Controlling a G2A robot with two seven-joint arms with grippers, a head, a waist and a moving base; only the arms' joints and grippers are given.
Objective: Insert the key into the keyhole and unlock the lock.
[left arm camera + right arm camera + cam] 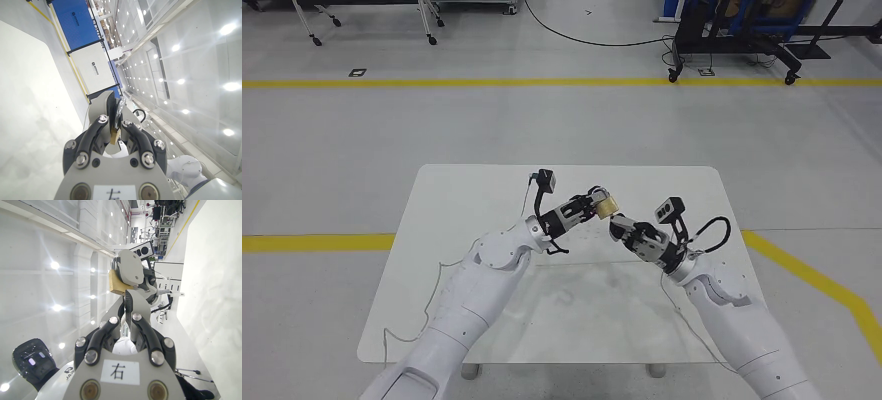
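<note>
Beneath both claws: white table (472,230). Raised over its middle, left gripper (591,205) clamped firmly on brass lock (606,207), silver shackle squeezed between the pads, body poking out toward the right gripper. Just beside it, facing it tip to tip, right gripper (625,231) pinched narrow, fingertips right up against the lock's free bottom face. Key too hidden between those pads to make out.

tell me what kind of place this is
Probably a factory hall or robotics test floor: a pale floor marked with yellow lines, a wheeled equipment frame parked beyond the white table, and rows of ceiling lights high overhead, with blue partition panels along one side.
</note>
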